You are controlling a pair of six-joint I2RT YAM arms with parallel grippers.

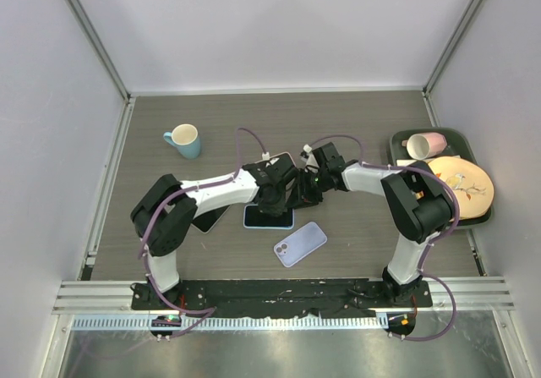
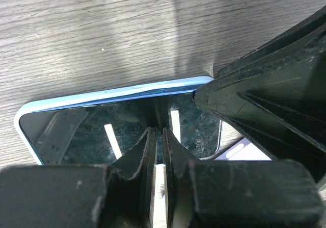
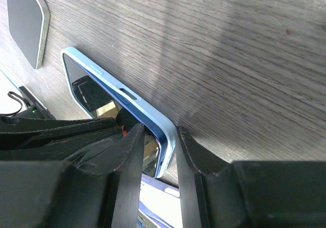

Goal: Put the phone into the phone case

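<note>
The phone (image 2: 66, 131) lies flat, its dark glossy screen facing up, seated in the light-blue phone case (image 2: 117, 94) near the middle of the tabletop (image 1: 355, 124). The case's thin rim wraps the phone's edges and rounded corners, with button bumps along one long side

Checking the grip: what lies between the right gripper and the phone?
The rim of the phone case. In the right wrist view the right gripper straddles the blue edge of the case, one jaw close on each side.
</note>
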